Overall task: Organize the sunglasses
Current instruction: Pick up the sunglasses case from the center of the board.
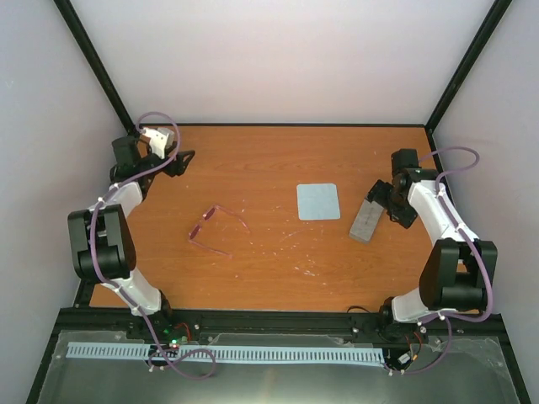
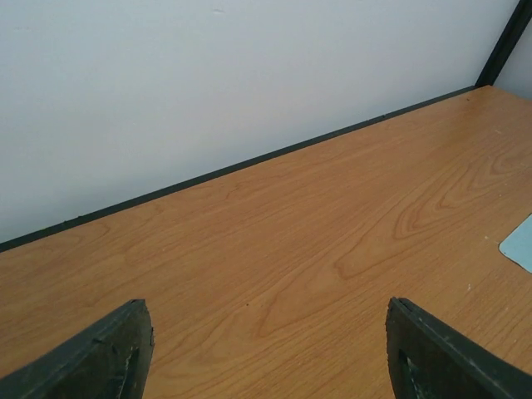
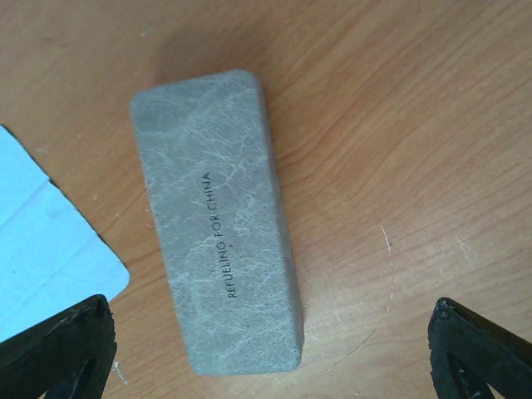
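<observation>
We saw the sunglasses [image 1: 217, 230], thin and translucent pink, lying left of the wooden tabletop's [image 1: 278, 160] centre. A square pale-blue cloth [image 1: 318, 202] and a grey, fibrous, closed case [image 3: 216, 220] lay rightward. The right gripper [image 3: 270, 349] hung spread above the case. The left gripper [image 2: 266, 349], jaws apart and empty, sat near the far-left corner.

Even, diffuse light is filling all three views brightly, laying only a faint, soft shadow along the grey case [image 3: 218, 224], while the table [image 1: 278, 160] is giving off a mild sheen without harsh glare, the overhead view is looking slightly soft, and the dark fingers [image 3: 58, 349] are blurring at the wrist views' lower corners.
</observation>
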Available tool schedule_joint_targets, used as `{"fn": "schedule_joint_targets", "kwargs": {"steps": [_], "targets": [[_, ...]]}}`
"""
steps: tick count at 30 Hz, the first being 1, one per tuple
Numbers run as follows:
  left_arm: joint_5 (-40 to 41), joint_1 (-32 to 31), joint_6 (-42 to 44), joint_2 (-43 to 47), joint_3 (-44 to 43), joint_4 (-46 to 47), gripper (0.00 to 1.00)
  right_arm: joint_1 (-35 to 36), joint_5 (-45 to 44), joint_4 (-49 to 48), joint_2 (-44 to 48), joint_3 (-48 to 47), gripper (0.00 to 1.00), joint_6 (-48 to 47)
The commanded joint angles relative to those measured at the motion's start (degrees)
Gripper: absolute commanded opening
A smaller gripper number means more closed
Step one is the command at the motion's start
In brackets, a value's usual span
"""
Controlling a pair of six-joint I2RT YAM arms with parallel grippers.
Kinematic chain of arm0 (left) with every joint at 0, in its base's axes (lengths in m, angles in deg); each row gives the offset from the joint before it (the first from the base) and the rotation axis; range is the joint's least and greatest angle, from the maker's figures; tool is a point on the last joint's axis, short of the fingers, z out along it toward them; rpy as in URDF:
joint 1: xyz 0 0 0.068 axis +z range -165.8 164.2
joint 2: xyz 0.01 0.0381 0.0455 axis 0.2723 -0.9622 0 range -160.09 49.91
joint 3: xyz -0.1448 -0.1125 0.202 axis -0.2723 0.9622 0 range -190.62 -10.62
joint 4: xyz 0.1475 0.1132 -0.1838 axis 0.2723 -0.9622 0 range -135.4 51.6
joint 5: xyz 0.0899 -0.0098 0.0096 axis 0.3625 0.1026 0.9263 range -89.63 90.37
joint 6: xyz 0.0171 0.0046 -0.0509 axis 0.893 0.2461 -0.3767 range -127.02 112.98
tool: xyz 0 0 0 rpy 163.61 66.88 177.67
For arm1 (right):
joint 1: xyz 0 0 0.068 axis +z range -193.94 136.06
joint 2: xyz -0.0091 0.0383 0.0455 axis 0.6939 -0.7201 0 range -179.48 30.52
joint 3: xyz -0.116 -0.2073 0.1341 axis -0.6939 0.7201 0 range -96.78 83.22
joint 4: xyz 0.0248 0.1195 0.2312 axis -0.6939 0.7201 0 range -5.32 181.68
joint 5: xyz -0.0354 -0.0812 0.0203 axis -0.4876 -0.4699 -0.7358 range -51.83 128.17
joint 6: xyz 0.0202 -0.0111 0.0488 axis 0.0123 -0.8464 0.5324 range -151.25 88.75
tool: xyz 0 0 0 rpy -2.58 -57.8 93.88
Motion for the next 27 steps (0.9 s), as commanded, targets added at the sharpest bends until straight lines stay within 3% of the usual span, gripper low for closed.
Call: {"fn": "schedule_joint_targets", "kwargs": {"steps": [1, 5, 9, 14, 19, 27], "targets": [[1.27, -2.60, 1.98, -2.02, -5.18, -4.64, 0.76, -0.80, 1.28, -3.18, 2.99, -0.28, 1.00, -1.66], [2.59, -4.67, 2.05, -4.22, -9.29, -8.20, 0.76, -3.27, 8.84, -5.90, 1.26, 0.15, 1.00, -5.41], [4.25, -5.93, 2.82, -6.23, -12.40, -10.87, 0.76, -3.16, 10.58, 1.99, -6.77, -5.59, 0.99, -9.61], [7.33, -6.28, 5.06, -8.81, -15.41, -13.05, 0.77, -1.64, 9.29, 8.98, -15.20, -9.63, 0.97, -11.83], [10.25, -6.37, 7.42, -11.57, -19.40, -17.22, 0.77, -0.80, 10.02, 9.20, -19.96, -11.28, 0.98, -10.60], [9.21, -6.37, 9.23, -11.40, -17.09, -18.39, 0.77, 1.63, 9.58, 9.00, -27.74, -16.77, 0.98, -9.90]]}}
